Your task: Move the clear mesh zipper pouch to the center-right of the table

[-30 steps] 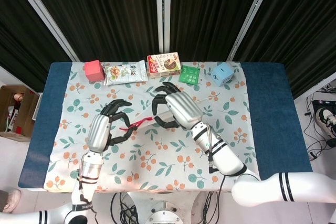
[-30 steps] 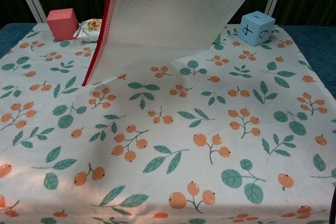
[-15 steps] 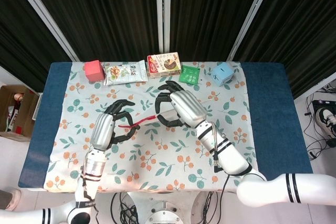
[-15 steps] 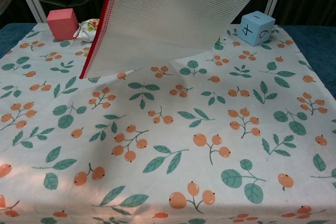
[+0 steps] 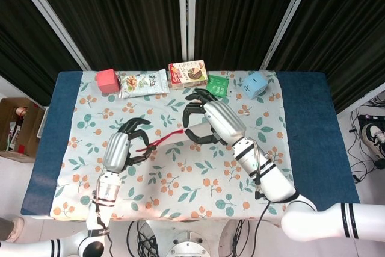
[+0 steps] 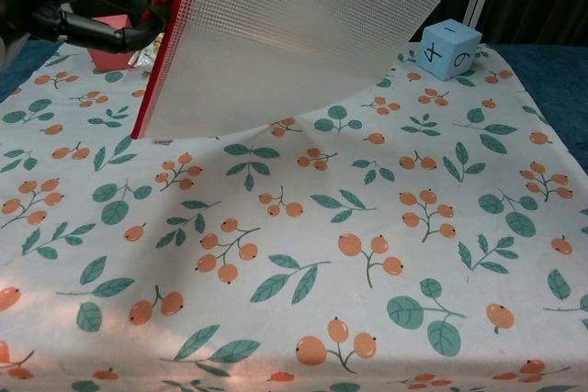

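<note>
Both hands, the left hand (image 5: 123,147) and the right hand (image 5: 210,121), have shiny silver backs and black fingers. The arms are white with black rings.

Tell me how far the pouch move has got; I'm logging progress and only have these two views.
Done: the mesh pouch is off the tablecloth, hanging clear of it in the chest view. In hand: the right hand and left hand both hold it along its red zipper edge, about mid-table. Left: carry it rightward, set it down at centre-right and release.
</note>
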You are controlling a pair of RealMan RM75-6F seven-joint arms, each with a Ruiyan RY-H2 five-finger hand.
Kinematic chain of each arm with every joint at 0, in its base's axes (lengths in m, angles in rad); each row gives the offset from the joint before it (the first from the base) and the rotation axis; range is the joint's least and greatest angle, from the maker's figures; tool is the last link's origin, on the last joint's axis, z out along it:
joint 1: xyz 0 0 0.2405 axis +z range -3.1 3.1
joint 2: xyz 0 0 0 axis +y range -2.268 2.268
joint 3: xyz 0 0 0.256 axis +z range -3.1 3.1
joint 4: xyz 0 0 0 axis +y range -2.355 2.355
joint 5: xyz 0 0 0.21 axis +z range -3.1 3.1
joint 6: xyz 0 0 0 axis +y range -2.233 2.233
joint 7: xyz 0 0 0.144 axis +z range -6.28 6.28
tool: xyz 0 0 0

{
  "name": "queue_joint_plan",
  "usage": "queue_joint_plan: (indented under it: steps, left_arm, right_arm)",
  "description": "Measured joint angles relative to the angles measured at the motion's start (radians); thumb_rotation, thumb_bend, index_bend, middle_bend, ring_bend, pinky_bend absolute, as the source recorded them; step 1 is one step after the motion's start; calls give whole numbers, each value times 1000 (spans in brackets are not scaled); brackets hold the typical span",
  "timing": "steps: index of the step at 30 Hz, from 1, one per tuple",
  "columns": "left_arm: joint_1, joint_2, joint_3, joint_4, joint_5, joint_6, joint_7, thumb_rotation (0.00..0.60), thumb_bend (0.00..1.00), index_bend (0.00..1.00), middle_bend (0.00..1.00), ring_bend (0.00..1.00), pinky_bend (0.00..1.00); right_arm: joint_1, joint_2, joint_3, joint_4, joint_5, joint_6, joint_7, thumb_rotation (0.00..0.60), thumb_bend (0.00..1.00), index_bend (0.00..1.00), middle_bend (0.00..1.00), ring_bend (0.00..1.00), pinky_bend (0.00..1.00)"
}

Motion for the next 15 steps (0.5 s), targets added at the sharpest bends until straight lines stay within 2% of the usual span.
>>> queue_joint_plan:
  steps: [15]
  left_arm:
    - [54,-6,38,125,-44,-10,-67,600,362,696,268,181,237]
  right_arm:
    - [-102,87,35,-16,-90,38,158,600,686,877,462,190,88]
